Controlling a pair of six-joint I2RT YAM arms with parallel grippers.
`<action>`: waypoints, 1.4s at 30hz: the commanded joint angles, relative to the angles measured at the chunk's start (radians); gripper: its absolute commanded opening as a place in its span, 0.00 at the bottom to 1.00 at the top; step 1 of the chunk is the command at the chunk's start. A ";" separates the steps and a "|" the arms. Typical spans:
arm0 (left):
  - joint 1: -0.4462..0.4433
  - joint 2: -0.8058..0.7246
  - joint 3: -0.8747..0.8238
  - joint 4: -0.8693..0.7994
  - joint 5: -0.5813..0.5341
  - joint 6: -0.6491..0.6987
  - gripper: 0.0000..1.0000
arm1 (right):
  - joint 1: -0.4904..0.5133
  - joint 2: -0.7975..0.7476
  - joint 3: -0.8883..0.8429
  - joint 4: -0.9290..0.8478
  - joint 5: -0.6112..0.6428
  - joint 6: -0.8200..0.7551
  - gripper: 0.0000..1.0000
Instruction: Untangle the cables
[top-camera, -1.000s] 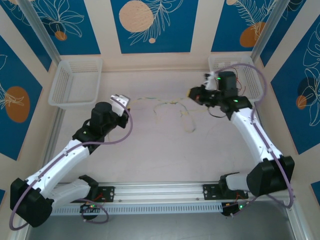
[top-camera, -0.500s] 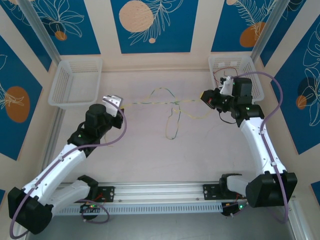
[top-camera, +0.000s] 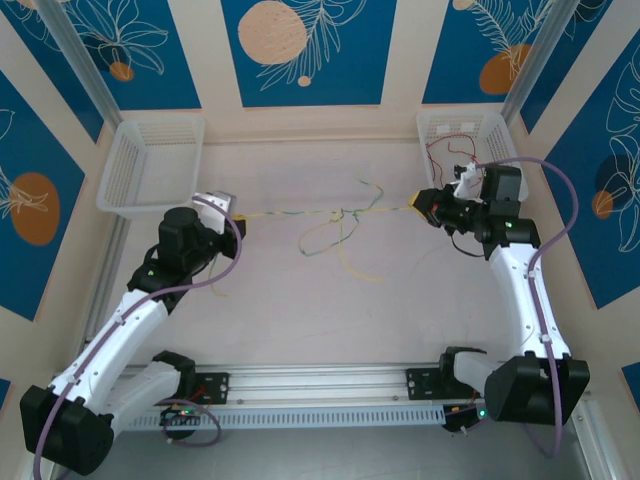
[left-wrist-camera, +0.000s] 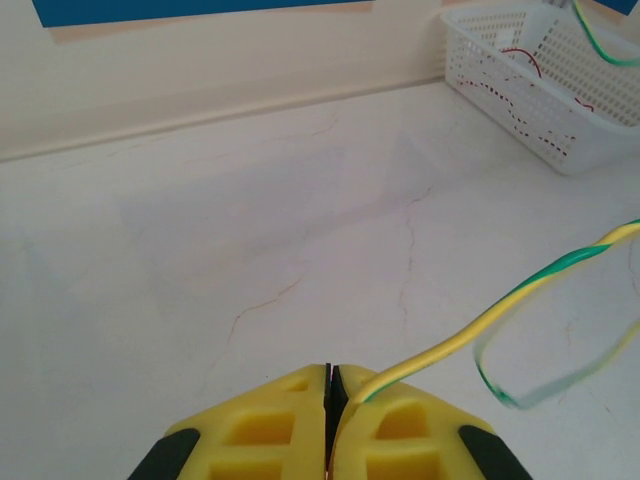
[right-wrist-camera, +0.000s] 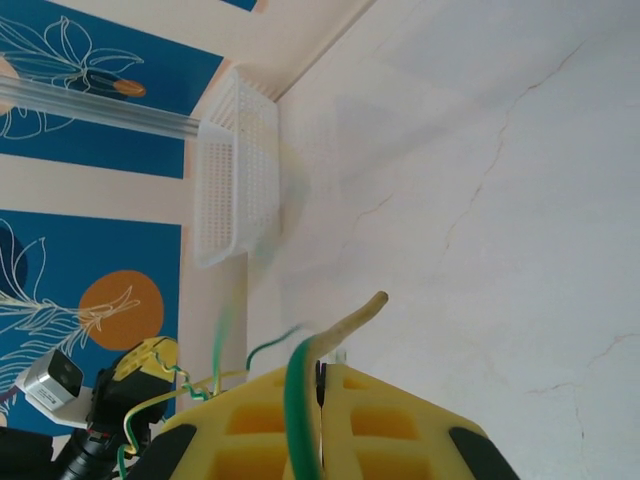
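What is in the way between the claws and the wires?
Nothing that I can see. The left gripper and the right gripper are each shut on an end of the green and yellow wires. The wires stretch between them over the table, with a knot in the middle.

The counter (top-camera: 300, 310) looks pale, matt and stone-like, smooth with fine hairline veins. The cables (top-camera: 300, 212) have thin, smooth plastic sheathing with a slight sheen, and the red cable (top-camera: 440, 150) looks the same. The baskets (top-camera: 160, 122) are white plastic mesh, faintly glossy. The left hand (left-wrist-camera: 331, 385) and right hand (right-wrist-camera: 320, 378) are faced in yellow moulded plastic, matt, with square recesses. The arms (top-camera: 120, 330) wear glossy white and black plastic shells. The rail (top-camera: 320, 378) is ribbed, brushed metal.
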 joint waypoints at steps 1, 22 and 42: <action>0.212 -0.008 -0.021 -0.160 -0.570 -0.080 0.00 | -0.212 -0.041 0.026 0.014 0.403 -0.038 0.00; 0.286 0.043 0.031 -0.233 -0.572 -0.146 0.00 | -0.332 -0.052 0.083 -0.039 0.389 -0.066 0.00; 0.102 0.096 0.167 -0.194 -0.209 -0.043 0.00 | 0.125 -0.008 0.128 0.146 0.330 -0.172 0.00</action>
